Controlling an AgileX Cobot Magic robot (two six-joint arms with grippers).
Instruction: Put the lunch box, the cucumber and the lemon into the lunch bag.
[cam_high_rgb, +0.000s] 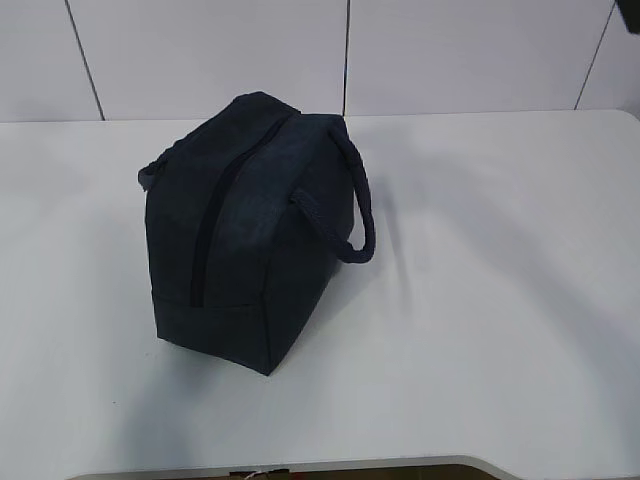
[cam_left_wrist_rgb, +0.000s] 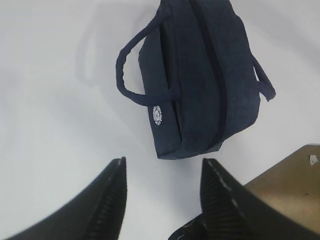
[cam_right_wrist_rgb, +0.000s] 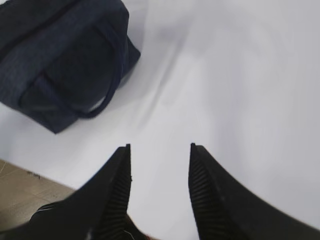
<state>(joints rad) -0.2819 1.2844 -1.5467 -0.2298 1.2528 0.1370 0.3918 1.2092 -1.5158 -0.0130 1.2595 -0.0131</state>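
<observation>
Left tool (cam_left_wrist_rgb: 162, 172): hangs over bare desk (cam_left_wrist_rgb: 55, 100), fingers approx half spread, nothing between them. Lunch bag (cam_left_wrist_rgb: 197, 75) at 12 o'clock from it, well apart.

Lunch bag (cam_high_rgb: 245, 225) in exterior view: sits left of centre on white desk (cam_high_rgb: 500, 300), zip seam (cam_high_rgb: 215, 215) running along top, looks shut along the visible length. One loop handle (cam_high_rgb: 350, 205) droops at 3 o'clock side, other handle (cam_high_rgb: 155, 170) peeks out at 9 o'clock side. Lunch box, cucumber, lemon: not visible in any view; can't tell whether inside bag or elsewhere.

Right tool (cam_right_wrist_rgb: 160, 165): also approx half spread, empty, over bare desk. Bag corner at 10 o'clock from it, apart.

Handling, as a guess: soft fabric, likely light, walls prob. sag or fold under a pinch rather than resist. Surface woven, so not slippery. Not fragile. Best hold prob. the rope-like handle, standing proud of the body w/ room for a finger under it; or zip pull, though no pull can be made out here. Pinching a flat side likely just bunches cloth. Bag may slide on smooth desk if tugged one-handed, so second tool bracing it seems wise.

Writing: round white logo (cam_left_wrist_rgb: 157, 115) on bag end, near handle root, in left wrist view. Ring of text around an emblem, too small to read. No other labels seen.
</observation>
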